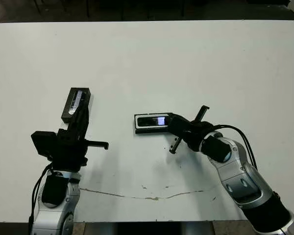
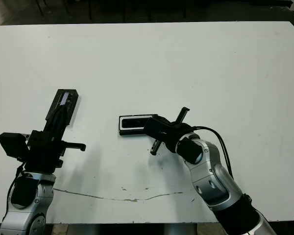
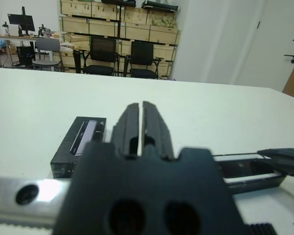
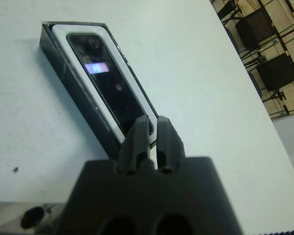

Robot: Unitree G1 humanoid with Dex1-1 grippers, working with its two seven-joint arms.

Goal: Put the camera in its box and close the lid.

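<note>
The camera (image 1: 154,120) lies flat inside the box (image 1: 137,129), a black-rimmed, white-lined tray at the table's middle. In the right wrist view the camera (image 4: 110,83) fills the box (image 4: 62,63), its glossy face up with a small lit patch. My right gripper (image 1: 172,119) is shut, its tips (image 4: 149,120) over the camera's near end with nothing between them. The lid (image 1: 76,104), a black cover with a shiny window strip, lies apart at the left. My left gripper (image 1: 83,113) is shut and empty, just beside the lid (image 3: 81,142).
A thin dark crack line (image 1: 137,196) runs across the table near its front edge. Bare white table (image 1: 186,58) stretches behind both objects. Chairs and stacked crates (image 3: 117,29) stand beyond the far edge.
</note>
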